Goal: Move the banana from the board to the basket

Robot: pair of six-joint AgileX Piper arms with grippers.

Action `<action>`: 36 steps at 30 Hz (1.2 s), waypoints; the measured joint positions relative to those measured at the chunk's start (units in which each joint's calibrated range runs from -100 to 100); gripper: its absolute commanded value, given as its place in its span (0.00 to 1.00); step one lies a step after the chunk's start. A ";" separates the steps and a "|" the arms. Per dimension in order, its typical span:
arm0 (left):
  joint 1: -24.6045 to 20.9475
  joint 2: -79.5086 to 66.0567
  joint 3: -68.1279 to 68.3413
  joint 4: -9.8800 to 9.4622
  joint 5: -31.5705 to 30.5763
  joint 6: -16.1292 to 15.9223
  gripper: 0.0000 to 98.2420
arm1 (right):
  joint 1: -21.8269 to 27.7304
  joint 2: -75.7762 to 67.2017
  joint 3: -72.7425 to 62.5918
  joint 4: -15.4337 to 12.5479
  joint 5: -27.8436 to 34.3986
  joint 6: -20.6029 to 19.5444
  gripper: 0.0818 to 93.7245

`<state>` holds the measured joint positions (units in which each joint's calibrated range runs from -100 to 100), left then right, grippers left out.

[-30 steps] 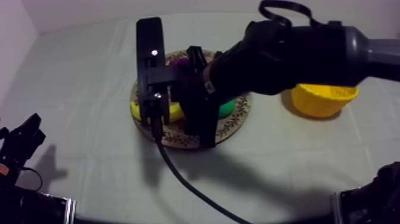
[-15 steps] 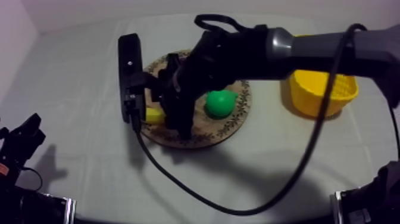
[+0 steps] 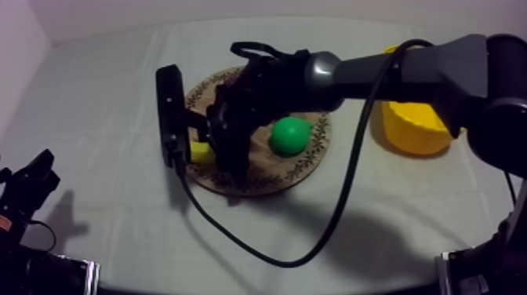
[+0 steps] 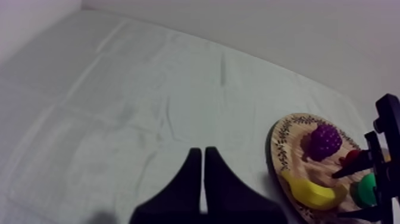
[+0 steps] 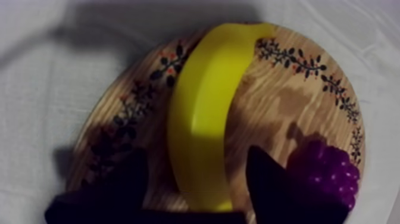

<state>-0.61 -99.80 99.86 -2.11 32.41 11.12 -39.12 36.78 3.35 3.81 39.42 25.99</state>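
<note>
Lowered since earlier, right pincer (image 5: 196, 156) is straddling, spread, the smooth, curved yellow banana (image 5: 202, 107) on the board (image 5: 297, 101); left pincer (image 4: 203, 156) pressed together.

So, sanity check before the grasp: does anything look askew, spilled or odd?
Nothing stands out. The banana, grapes and pear lie on the wooden board, the yellow basket stands beside it, and the right gripper is open astride the banana.

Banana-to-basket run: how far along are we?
Done: the approach. The right claw is open astride the banana, which lies on the wooden board. In hand: the grasp, with gaps showing on both sides of the fruit. To do: close, lift, carry to the yellow basket, release. The left claw is shut, off the board.
</note>
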 measured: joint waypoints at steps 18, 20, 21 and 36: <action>0.00 0.00 0.00 0.00 0.00 0.00 0.00 | 1.35 0.93 2.17 -1.85 -2.63 2.64 0.24; 0.00 0.00 0.00 0.00 0.00 0.00 0.00 | 1.72 0.84 1.19 -2.30 -0.65 3.06 0.24; 0.00 0.00 0.00 0.00 0.00 0.00 0.00 | 1.96 0.43 0.37 -2.67 0.15 3.20 0.24; 0.00 0.00 0.00 0.00 0.00 0.00 0.00 | 9.29 -14.51 -15.07 -7.03 27.33 6.92 0.22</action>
<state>-0.61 -99.80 99.86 -2.11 32.41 11.12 -29.83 22.27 -11.72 -3.22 66.75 32.91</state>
